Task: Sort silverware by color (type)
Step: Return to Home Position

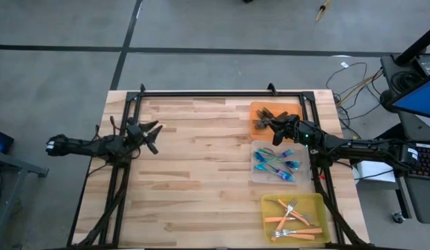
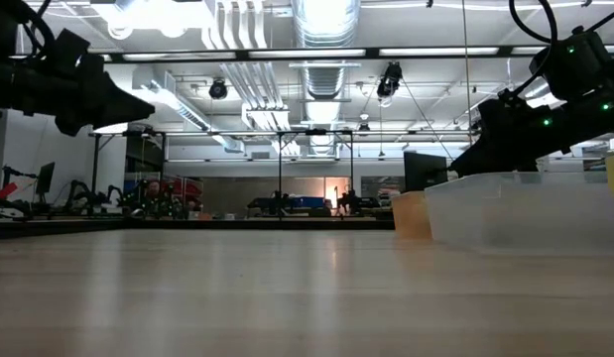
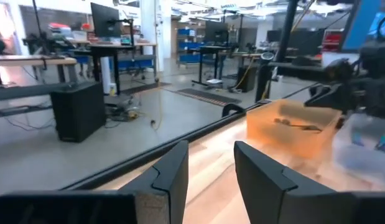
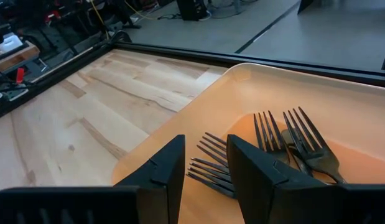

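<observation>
High view: the dark forks [image 1: 263, 112] lie in the orange tray [image 1: 254, 129], the blue forks [image 1: 277, 164] in the clear tray [image 1: 255, 178], and the orange forks [image 1: 292, 217] in the yellow tray [image 1: 320, 204]. I judge the sorting done, with only homing left. The right pincer [image 1: 270, 127], above the orange tray, should first lift clear. The left pincer [image 1: 156, 137] waits over the left side of the worktop [image 1: 201, 173].

Low view: the tray walls hide the forks.

The wrist views show that both pincers are a little open and empty.

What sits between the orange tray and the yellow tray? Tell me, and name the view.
The clear tray, holding the blue-handled forks, lies between the orange tray and the yellow tray. The high view shows this.
</observation>
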Robot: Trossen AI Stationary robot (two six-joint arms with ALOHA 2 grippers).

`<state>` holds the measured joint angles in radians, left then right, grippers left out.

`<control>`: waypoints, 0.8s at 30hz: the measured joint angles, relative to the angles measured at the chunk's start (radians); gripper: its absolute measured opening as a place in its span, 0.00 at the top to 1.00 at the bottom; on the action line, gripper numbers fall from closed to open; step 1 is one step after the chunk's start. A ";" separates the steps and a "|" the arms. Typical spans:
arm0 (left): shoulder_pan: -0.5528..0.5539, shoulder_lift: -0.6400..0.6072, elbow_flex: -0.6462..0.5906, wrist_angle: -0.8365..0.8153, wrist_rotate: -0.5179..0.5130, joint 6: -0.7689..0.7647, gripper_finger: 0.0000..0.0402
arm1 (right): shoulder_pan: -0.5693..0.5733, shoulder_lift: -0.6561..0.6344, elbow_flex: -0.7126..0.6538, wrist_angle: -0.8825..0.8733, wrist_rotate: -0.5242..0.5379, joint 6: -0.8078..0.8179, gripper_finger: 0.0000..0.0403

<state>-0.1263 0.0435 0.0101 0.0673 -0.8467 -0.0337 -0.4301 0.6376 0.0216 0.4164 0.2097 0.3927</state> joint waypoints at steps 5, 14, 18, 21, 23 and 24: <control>0.002 0.023 0.000 -0.002 -0.007 0.090 0.73 | 0.000 0.000 0.000 0.000 0.000 0.000 0.73; 0.002 0.082 0.009 -0.012 -0.007 0.100 0.73 | 0.000 0.000 0.000 0.000 0.000 0.000 0.73; 0.002 0.098 0.009 -0.011 -0.007 0.100 0.73 | 0.000 0.000 0.000 0.000 0.000 0.000 0.73; 0.002 0.109 0.009 -0.010 -0.007 0.100 0.73 | 0.000 0.000 0.000 0.000 0.000 0.000 0.73; 0.002 0.115 0.010 -0.010 -0.007 0.100 0.73 | 0.000 0.000 0.000 0.000 0.000 0.000 0.73; 0.002 0.119 0.010 -0.009 -0.007 0.100 0.73 | 0.000 0.000 0.000 0.000 0.000 0.000 0.73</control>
<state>-0.1242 0.1625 0.0196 0.0579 -0.8536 0.0662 -0.4301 0.6376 0.0216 0.4165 0.2098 0.3927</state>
